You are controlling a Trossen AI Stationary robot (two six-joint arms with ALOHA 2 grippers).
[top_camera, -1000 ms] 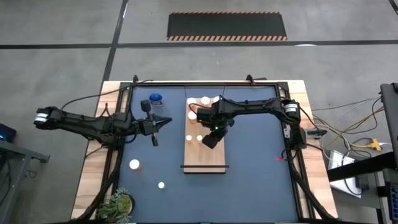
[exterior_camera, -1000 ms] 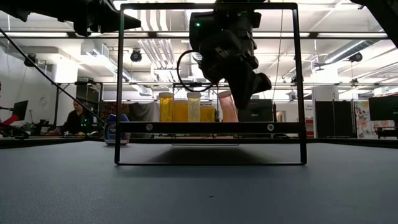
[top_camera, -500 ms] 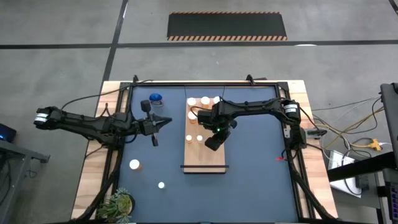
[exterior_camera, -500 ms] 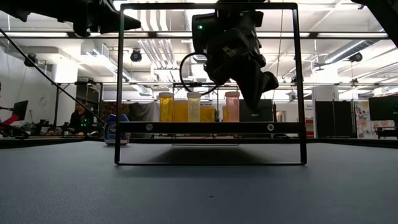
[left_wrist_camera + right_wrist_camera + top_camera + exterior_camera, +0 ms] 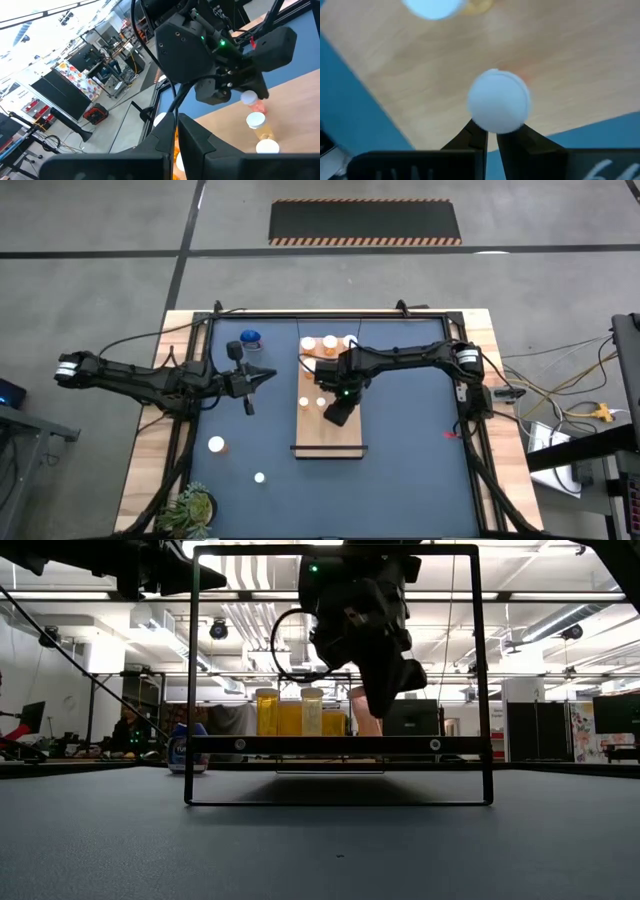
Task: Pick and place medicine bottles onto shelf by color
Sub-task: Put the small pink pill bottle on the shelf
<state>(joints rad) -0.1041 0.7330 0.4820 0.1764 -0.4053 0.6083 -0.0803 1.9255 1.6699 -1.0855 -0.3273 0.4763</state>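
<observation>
The right gripper [image 5: 336,416] sits over the middle of the shelf [image 5: 345,435], and its fingers [image 5: 474,135] are pinched nearly together under the white cap of a small bottle [image 5: 499,102]. From the right wrist view the cap sits right at the fingertips, with the board's wood grain all around it and the blue table mat past the board's edge. In the left wrist view you can see that same white-capped bottle [image 5: 250,98] right at the tip of the right gripper [image 5: 239,91], with its body reaching down to the board. So it's pushing against the bottle, fingers shut.

Just beside it on the board are two more small white-capped bottles [image 5: 305,403], and a cluster of bigger orange ones [image 5: 329,342] stands at the far end. In the low view the amber bottles [image 5: 267,712] line up on the board behind the black frame [image 5: 483,680].

Off the board, a blue bottle [image 5: 249,338] stands on the mat near the far left corner, and two loose bottles [image 5: 216,445] sit near the front left, well apart from the shelf. A green plant [image 5: 190,508] is at the front left corner.

The left gripper [image 5: 268,374] hovers to the left of the shelf, fingers close together and empty.
</observation>
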